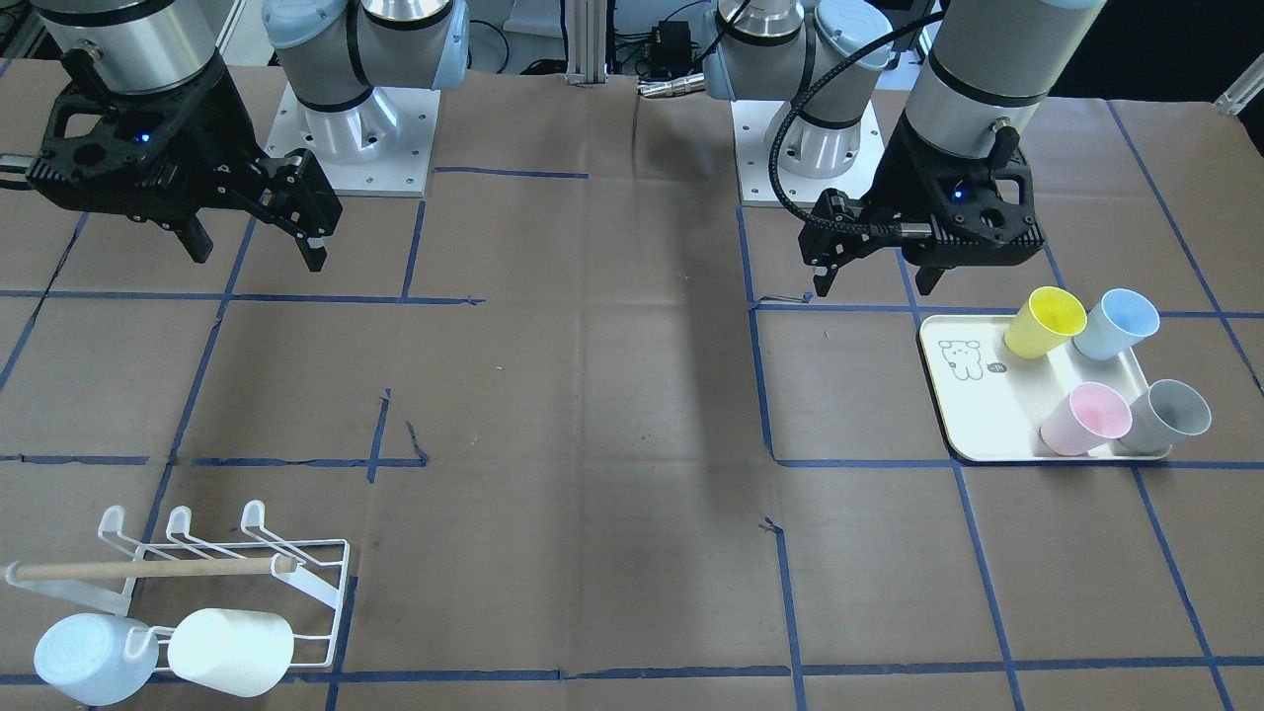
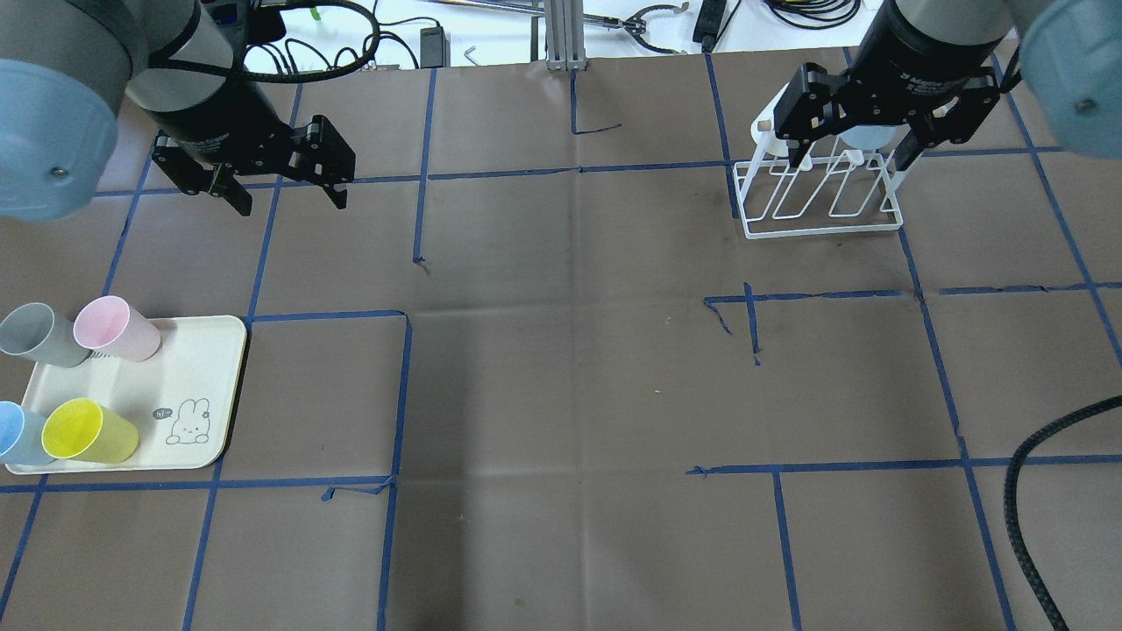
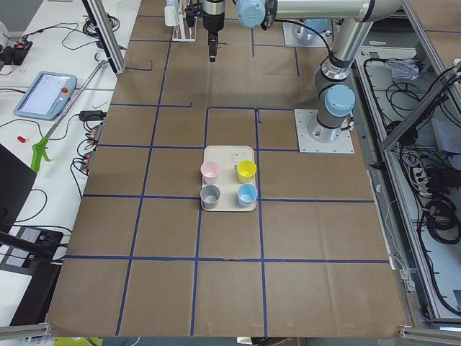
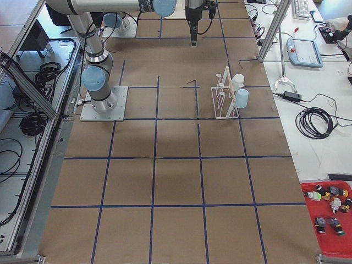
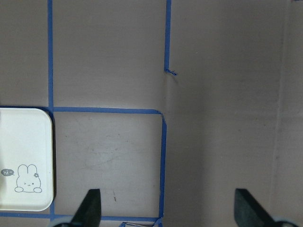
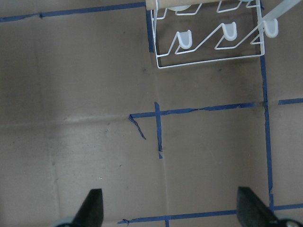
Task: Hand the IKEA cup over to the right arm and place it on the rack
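Black two-finger left claw and right claw gape empty; pastel plastic cups near the left one crowd together, risking toppled neighbours.

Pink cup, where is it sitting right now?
In the overhead view the pink cup sits on the cream tray at the view's left edge, on the robot's left, right beside the grey cup.

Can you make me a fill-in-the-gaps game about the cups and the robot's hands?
The tray holds ___ cups.
Beside the yellow cup, blue cup and pink cup stands a ___ one.
The rack holds ___ cups.
The left hand and right hand both hold ___.
Missing words: four, grey, two, nothing.
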`<control>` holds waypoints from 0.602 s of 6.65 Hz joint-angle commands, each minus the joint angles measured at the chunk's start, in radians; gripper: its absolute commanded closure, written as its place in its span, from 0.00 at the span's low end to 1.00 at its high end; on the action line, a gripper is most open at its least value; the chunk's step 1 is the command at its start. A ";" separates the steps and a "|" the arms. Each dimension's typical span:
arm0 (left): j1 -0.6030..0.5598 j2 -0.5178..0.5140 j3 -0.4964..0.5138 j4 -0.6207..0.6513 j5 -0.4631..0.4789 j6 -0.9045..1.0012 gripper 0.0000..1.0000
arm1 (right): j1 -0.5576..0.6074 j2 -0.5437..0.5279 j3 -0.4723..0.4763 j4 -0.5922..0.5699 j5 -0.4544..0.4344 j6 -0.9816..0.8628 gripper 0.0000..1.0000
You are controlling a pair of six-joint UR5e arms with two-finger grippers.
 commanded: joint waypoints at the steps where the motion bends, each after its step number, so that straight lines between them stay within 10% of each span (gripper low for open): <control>1: 0.000 0.000 0.000 0.001 0.000 -0.002 0.00 | 0.001 -0.034 0.049 -0.005 0.003 0.000 0.00; 4: 0.000 0.000 0.000 0.001 0.000 -0.002 0.00 | 0.001 -0.035 0.066 -0.005 0.006 -0.014 0.00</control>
